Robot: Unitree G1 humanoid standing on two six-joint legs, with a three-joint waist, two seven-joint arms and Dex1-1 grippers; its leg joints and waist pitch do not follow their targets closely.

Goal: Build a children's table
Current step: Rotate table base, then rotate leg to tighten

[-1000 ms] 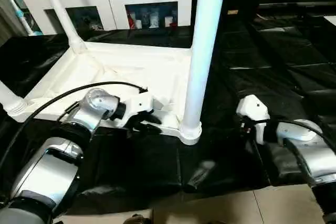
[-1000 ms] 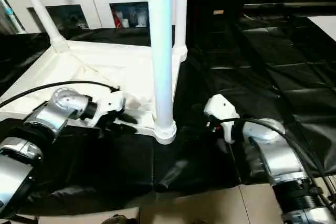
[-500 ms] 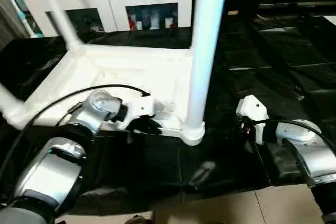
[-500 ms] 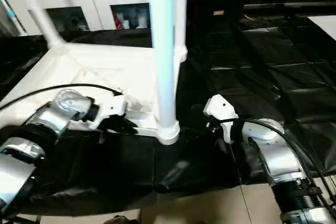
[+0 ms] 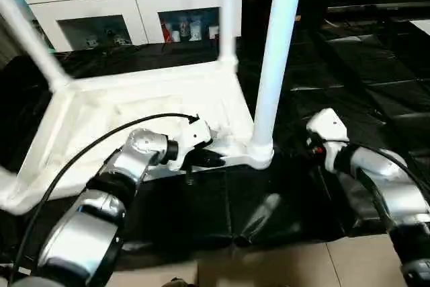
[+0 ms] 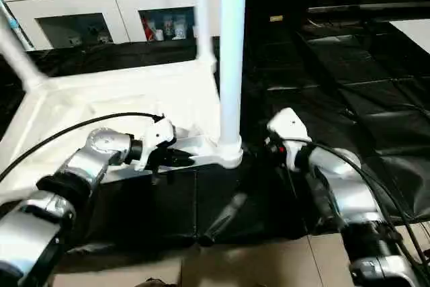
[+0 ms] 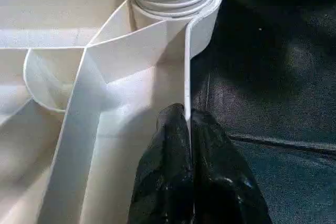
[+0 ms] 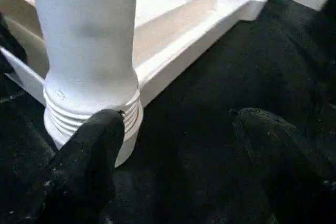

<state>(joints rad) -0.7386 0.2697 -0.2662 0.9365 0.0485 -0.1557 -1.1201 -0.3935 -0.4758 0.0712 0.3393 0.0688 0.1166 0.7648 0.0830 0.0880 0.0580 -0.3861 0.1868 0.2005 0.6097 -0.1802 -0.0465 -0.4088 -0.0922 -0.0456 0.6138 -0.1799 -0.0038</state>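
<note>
The upturned children's table (image 5: pixel 144 102) lies on the black-draped table (image 5: pixel 349 85), legs up, with the cabinet (image 5: pixel 127 5) behind it, the left gripper (image 5: pixel 211 159) at its near rim and the right gripper (image 8: pixel 173 145) just right of its near-right leg (image 5: pixel 272 65).

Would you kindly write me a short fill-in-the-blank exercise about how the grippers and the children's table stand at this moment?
1. The left gripper is shut on the thin ____ of the upside-down tabletop.
2. The right gripper has its fingers ____, beside the near leg.
3. That leg stands ____ in its corner socket.
4. The tabletop lies on a ____ cloth.

Missing words: rim; open; upright; black
</note>
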